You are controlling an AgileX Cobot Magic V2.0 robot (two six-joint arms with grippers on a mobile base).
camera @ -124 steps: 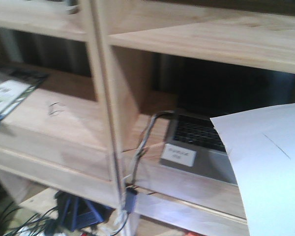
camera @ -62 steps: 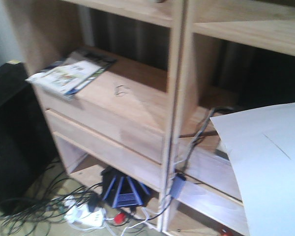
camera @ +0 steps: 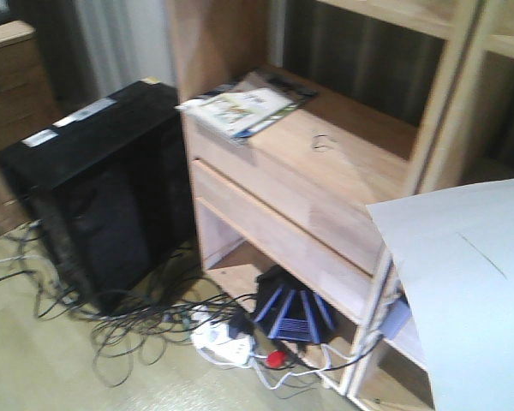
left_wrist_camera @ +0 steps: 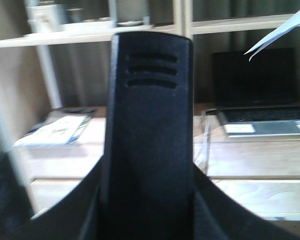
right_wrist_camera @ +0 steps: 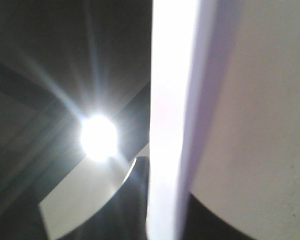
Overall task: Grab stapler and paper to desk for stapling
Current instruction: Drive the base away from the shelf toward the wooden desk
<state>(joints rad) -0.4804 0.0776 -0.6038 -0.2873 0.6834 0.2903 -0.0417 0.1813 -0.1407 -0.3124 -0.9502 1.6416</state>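
Front view: the paper (camera: 463, 300) hangs in the air at lower right, a faint dark line across it, in front of a wooden shelf unit (camera: 325, 197). Magazines (camera: 240, 107) lie on the shelf's surface. A black computer tower (camera: 103, 197) stands to the left, with cables (camera: 128, 325) on the floor.

Left wrist view: the black stapler (left_wrist_camera: 149, 140) stands upright close to the lens, three slots near its top. It hides the left jaws, so I cannot tell their state. A laptop (left_wrist_camera: 260, 122) sits behind it.

Right wrist view: the paper, seen edge-on, fills the right side beside a bright glare. I cannot tell how the right jaws stand.
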